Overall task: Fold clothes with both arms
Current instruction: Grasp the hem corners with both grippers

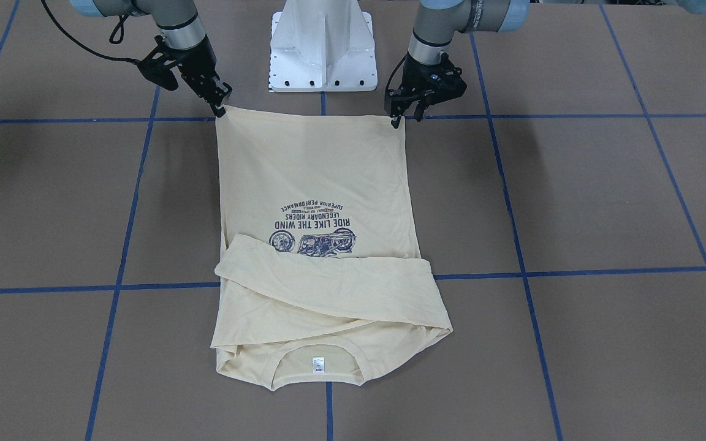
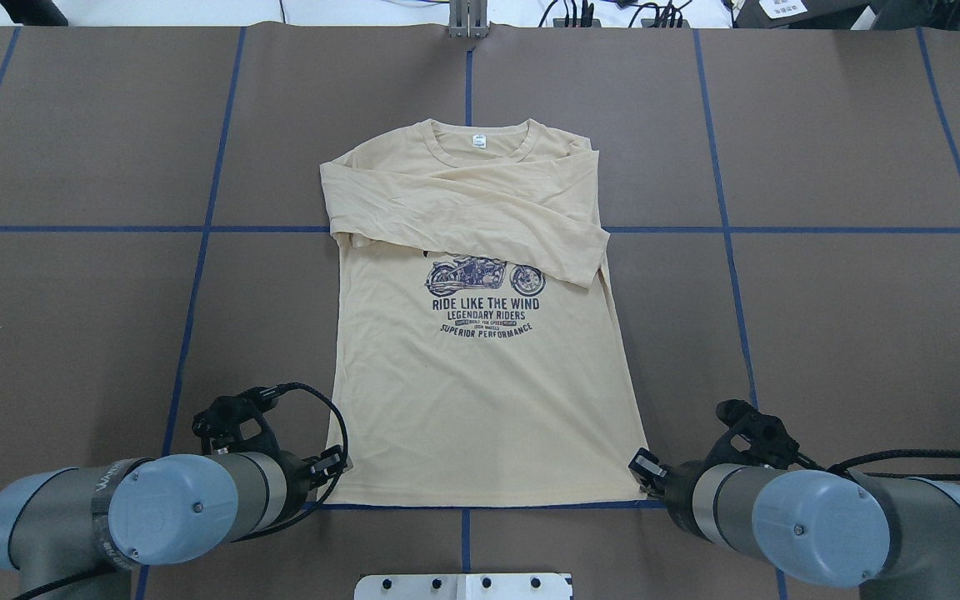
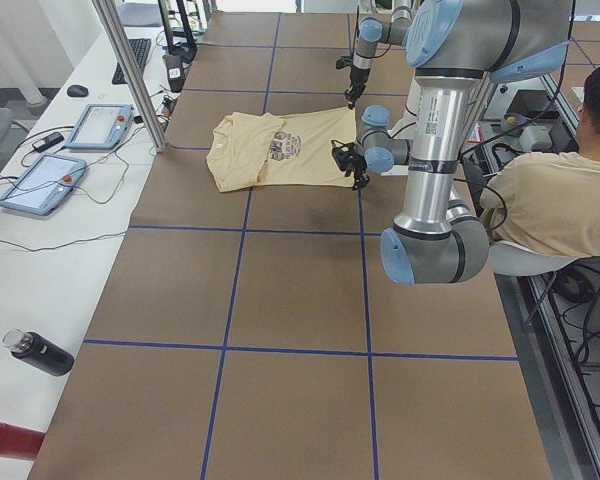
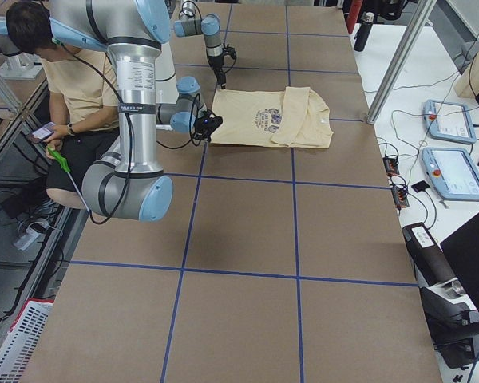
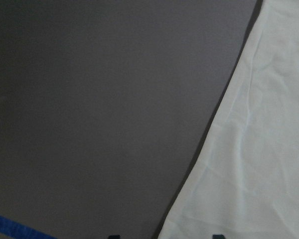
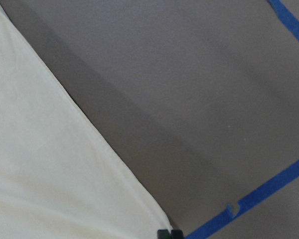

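Where the T-shirt [image 2: 480,400] lies: flat and print-up in the middle of the brown table [image 2: 822,333], collar on the far side from the robot, hem nearest it.
Hem: straight, lying along a blue tape line [image 1: 573,116].
Sleeves [image 2: 463,200]: both folded inward across the chest, overlapping, the upper one covering the top of the motorcycle print [image 2: 486,292].
Neck label [image 2: 479,141]: small, white, inside the back of the collar.
Left gripper [image 1: 405,116]: down at the hem corner on the robot's left. Fingers parted, not clamped; the wrist view shows the shirt's side edge running between the two tips.
Right gripper [image 1: 221,107]: down at the opposite hem corner. Fingertips pressed together, pinching the tip of that corner.
Pedestal [image 1: 322,49]: white, between the two arms, just behind the hem.
Person [image 3: 570,190]: seated beside the table at the robot's end, seen in both side views.
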Available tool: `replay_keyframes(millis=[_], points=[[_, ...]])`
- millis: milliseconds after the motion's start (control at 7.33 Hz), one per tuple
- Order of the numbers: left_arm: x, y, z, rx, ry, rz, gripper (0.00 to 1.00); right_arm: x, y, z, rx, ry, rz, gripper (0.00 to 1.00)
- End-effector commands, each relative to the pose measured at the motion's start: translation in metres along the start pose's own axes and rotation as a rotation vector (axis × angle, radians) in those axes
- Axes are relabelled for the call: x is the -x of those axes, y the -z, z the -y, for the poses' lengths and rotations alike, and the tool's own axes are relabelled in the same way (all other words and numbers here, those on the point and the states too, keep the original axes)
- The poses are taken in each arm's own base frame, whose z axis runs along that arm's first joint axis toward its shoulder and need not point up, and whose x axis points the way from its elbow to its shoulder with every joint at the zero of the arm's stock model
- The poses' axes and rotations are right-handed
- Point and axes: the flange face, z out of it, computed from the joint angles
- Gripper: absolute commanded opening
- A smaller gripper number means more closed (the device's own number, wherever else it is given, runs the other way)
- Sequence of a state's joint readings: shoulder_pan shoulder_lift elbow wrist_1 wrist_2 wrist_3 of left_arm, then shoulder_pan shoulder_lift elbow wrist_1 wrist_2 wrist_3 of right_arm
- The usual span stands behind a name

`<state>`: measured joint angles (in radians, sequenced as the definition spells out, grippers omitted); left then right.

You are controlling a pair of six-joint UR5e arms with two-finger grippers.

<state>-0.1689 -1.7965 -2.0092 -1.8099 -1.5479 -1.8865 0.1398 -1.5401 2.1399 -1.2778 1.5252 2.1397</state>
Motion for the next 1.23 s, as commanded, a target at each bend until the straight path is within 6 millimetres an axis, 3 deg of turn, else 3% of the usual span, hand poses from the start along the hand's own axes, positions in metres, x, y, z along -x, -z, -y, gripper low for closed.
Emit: replay_keyframes(millis=[0, 546, 819, 1092], points=[[0.0028, -0.0046, -0.0145, 0.021, -0.017, 0.009, 0.64, 0.0000, 0.0000, -0.0001, 0.000, 0.001, 0.000, 0.00], [0.0037, -0.0077, -0.0219, 0.033, -0.025, 0.015, 0.59, -0.0004, -0.0008, 0.0000, 0.000, 0.002, -0.002, 0.00], [0.0027, -0.0068, -0.0220, 0.032, -0.024, 0.013, 0.34, -0.0008, -0.0009, 0.0010, -0.002, 0.001, -0.003, 0.00], [0.0041, -0.0069, -0.0215, 0.031, -0.024, 0.016, 0.32, 0.0002, 0.0001, 0.0005, 0.000, 0.000, 0.000, 0.00]])
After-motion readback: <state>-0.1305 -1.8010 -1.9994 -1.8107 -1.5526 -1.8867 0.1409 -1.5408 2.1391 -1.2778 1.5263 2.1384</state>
